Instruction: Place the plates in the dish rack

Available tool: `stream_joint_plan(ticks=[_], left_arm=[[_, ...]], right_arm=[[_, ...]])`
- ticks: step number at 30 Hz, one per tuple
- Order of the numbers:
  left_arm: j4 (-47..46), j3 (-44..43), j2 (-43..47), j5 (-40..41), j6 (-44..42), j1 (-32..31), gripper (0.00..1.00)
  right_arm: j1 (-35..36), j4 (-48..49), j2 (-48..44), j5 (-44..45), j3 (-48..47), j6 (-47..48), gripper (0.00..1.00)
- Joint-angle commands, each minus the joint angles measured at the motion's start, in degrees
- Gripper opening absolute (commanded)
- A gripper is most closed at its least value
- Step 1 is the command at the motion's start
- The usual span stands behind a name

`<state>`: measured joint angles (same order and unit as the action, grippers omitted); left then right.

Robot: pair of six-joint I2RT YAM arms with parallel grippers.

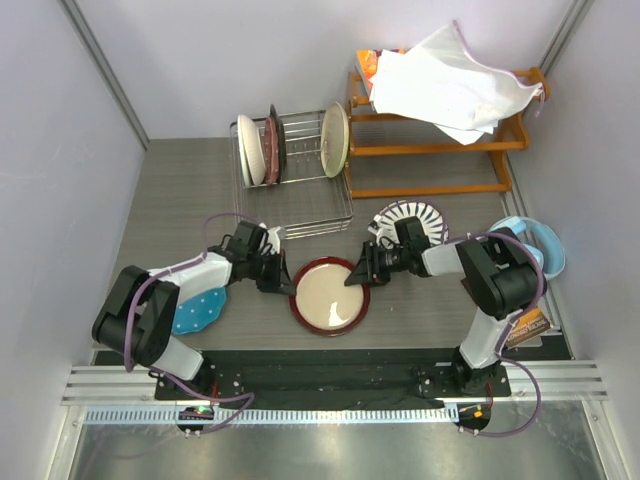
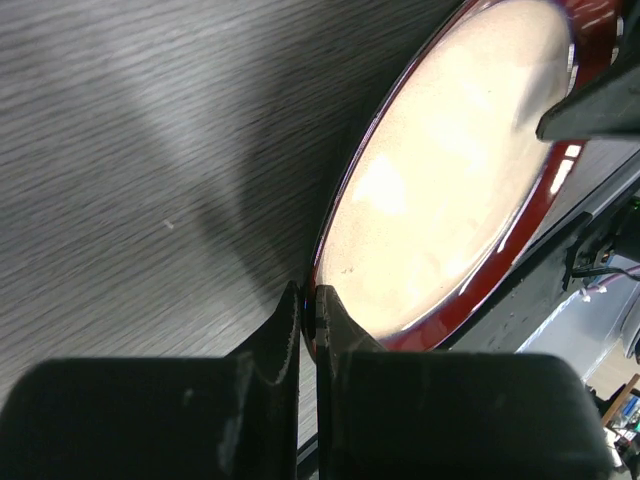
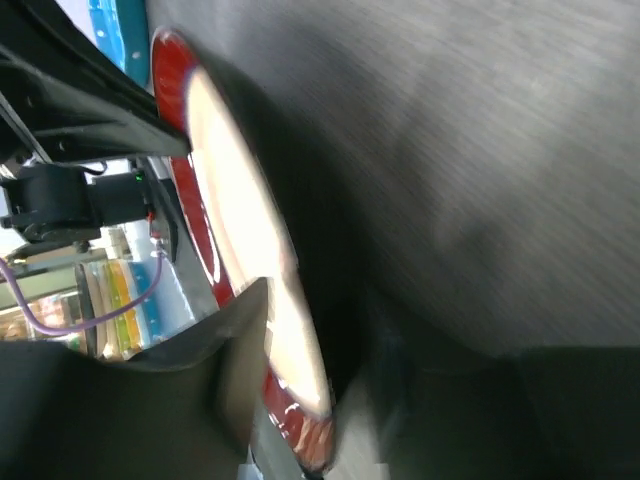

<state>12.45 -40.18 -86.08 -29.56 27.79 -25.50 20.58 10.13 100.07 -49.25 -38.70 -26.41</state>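
Top external view: the left gripper (image 1: 283, 280) pinches the round cream plate with dark red rim (image 1: 330, 295), jaws shut on its edge; the right gripper (image 1: 356, 273), jaws half-open, straddles the opposite edge to take it over from the left gripper.

Both arms (image 1: 190, 275) had white link shells, bulky black joints and black fingers (image 2: 330, 330); purple cables (image 1: 150, 290) looped along them.

Even overhead light; glare on the red-rimmed plate (image 2: 460, 170), soft shadows on the table (image 1: 190, 190), right wrist view blurred.
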Motion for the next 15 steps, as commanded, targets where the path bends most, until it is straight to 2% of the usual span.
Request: stream_joint_plan(ticks=[1,4,5,6,8,9,12,13,15], left_arm=[[-5.3,1.2,0.7,-2.6,-1.7,-0.6,0.0],[-4.3,1.8,2.2,-1.3,-1.8,-0.6,0.01],[-3.8,1.8,2.6,-0.4,-1.7,-0.6,0.06],[-2.9,1.6,2.8,0.7,-1.7,-0.5,0.21],[-1.6,1.2,3.6,2.7,-3.2,-0.5,0.38],[0.5,0.1,3.9,3.3,-3.8,-0.4,0.51],[5.4,-3.2,4.9,5.5,-8.6,0.4,0.61],[9.0,-6.2,5.9,6.3,-9.9,0.8,0.64],[12.7,-9.5,7.3,9.4,-15.5,1.8,0.68]], right_arm=[[2.4,5.2,7.4,-0.6,-0.5,-3.4,0.4],[2.0,3.0,5.9,-0.1,-1.3,-1.8,0.31],[1.8,1.6,5.0,0.0,-1.1,-1.5,0.28],[1.1,0.6,3.2,0.0,-0.9,-1.1,0.21],[0.3,-3.9,1.0,0.1,-0.4,1.1,0.12],[-0.8,-5.8,-1.4,0.1,-0.5,2.2,0.01],[-1.8,-17.3,-5.5,-0.1,-4.4,8.6,0.01],[-2.0,-23.8,-8.1,-0.3,-6.0,10.7,0.01],[-2.3,-28.7,-11.4,-0.6,-11.2,16.0,0.01]])
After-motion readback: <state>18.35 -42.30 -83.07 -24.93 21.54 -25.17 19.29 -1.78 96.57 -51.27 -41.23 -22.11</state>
